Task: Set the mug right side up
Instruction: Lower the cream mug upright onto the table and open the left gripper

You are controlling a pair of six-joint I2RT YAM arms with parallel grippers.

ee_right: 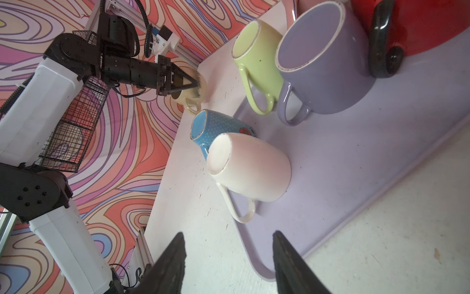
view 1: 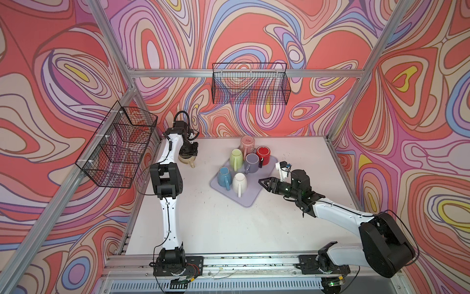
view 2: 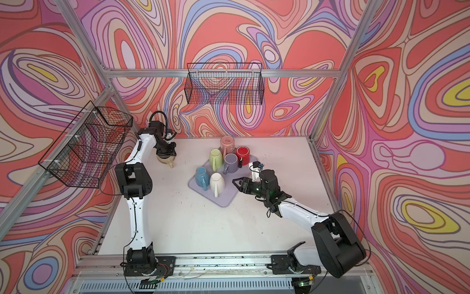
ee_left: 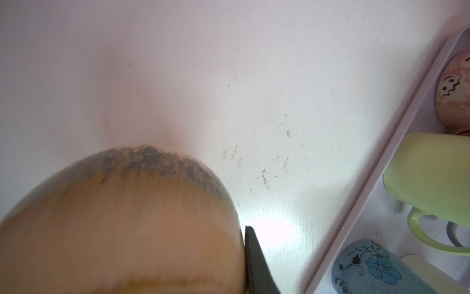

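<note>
A beige mug (view 1: pixel 187 159) (view 2: pixel 164 161) with a dark speckled band is at the far left of the white table. My left gripper (view 1: pixel 188 150) (view 2: pixel 166 152) points down onto it, shut on its rim. In the right wrist view the mug (ee_right: pixel 189 98) has its opening turned up toward the left gripper (ee_right: pixel 194 82), with the handle to the side. In the left wrist view the mug (ee_left: pixel 127 216) is a blurred mass against one dark finger (ee_left: pixel 254 257); the other finger is hidden. My right gripper (view 1: pixel 263 183) (view 2: pixel 236 182) (ee_right: pixel 229 241) hovers open and empty at the tray's near right edge.
A lavender tray (view 1: pixel 250 201) (view 2: pixel 225 202) (ee_right: pixel 356 191) holds several mugs standing upside down, among them white (view 1: pixel 239 182), blue (view 1: pixel 223 177), green (view 1: pixel 236 156), purple (view 1: pixel 251 161), red (view 1: pixel 264 152) and pink (view 1: pixel 247 143). Wire baskets hang on the left wall (view 1: pixel 117 145) and the back wall (view 1: pixel 250 84).
</note>
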